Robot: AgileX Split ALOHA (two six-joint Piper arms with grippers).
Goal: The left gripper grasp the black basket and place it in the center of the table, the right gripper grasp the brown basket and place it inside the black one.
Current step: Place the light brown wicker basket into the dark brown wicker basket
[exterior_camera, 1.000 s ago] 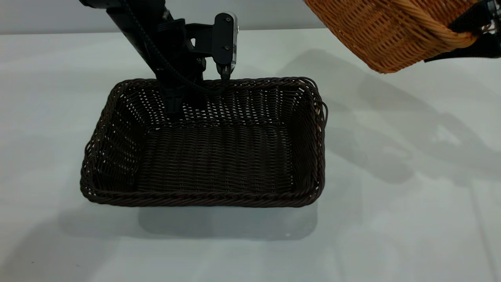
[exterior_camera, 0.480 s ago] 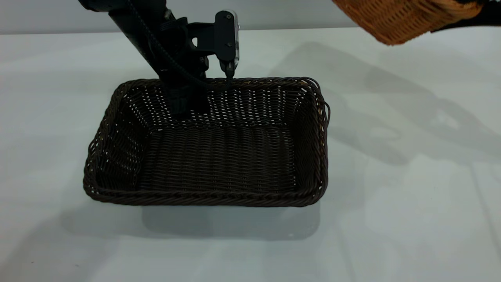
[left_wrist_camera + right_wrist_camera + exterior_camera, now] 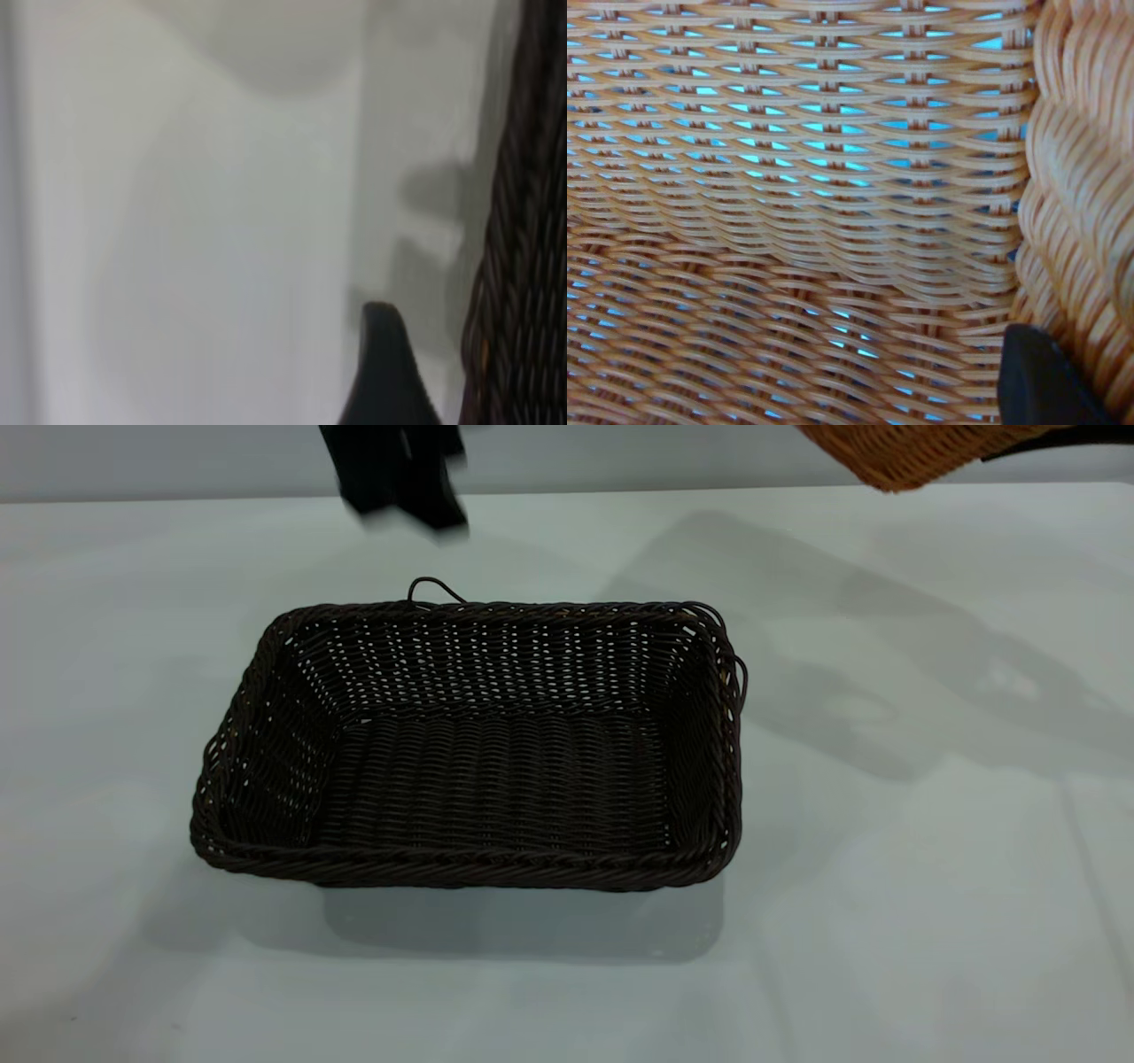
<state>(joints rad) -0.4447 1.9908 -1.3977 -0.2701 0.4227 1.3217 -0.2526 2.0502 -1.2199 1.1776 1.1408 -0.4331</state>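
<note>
The black basket (image 3: 478, 779) sits flat and empty on the table (image 3: 930, 921), near its middle, with a loose wire loop (image 3: 431, 588) sticking up from its far rim. My left gripper (image 3: 400, 480) is a blurred dark shape high above and behind that rim, clear of the basket and holding nothing. In the left wrist view one finger (image 3: 383, 363) hangs over the table beside the black basket's outer wall (image 3: 523, 292). The brown basket (image 3: 912, 450) hangs in the air at the top right, held by my right gripper. Its weave (image 3: 797, 212) fills the right wrist view, with one finger (image 3: 1045, 381) against its braided rim.
The brown basket's large shadow (image 3: 797, 629) falls on the table to the right of the black basket. Bare tabletop surrounds the black basket on every side. A grey wall (image 3: 177, 460) runs behind the table's far edge.
My left gripper let go of the black basket's far rim and rose up and back. The black basket stayed put. The brown basket rose higher, mostly out of the top right.
</note>
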